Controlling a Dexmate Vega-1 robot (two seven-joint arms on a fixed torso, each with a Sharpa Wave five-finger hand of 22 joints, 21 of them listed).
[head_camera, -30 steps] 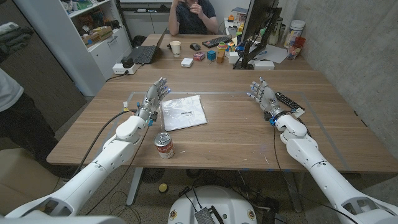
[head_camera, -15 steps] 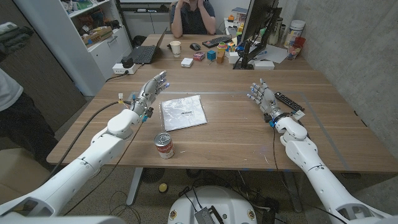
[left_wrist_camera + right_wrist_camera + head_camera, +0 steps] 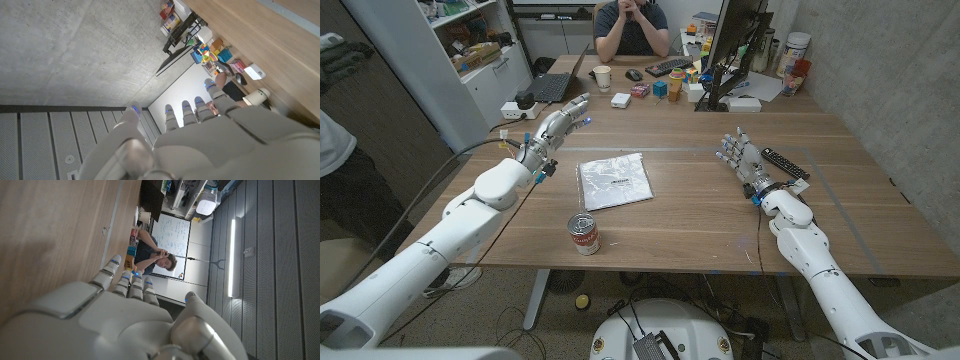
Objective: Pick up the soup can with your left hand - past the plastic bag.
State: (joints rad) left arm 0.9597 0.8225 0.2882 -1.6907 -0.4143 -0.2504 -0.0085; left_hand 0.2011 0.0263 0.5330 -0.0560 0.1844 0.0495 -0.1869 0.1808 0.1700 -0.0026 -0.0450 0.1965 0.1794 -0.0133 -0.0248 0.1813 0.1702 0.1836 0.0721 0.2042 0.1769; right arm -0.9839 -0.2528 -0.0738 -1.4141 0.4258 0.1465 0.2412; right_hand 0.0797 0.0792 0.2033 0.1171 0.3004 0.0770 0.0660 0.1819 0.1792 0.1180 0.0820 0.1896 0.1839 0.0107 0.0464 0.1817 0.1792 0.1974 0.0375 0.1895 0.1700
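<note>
Left hand [image 3: 552, 131] raised, empty — soup can [image 3: 583, 235] upright near table [image 3: 690, 215] edge

Soup can [image 3: 584, 234]: small cylinder with a red and white label and a silvery metal top, standing upright close to the near edge of the table [image 3: 700, 215], left of the middle, touched by nothing. Plastic bag [image 3: 614, 181]: clear and flat, roughly square, with a white sheet bearing a dark line of print showing through, lying slightly skewed on the wood just beyond the can toward the far side. Near each other but apart, a strip of bare wood between them.
</note>
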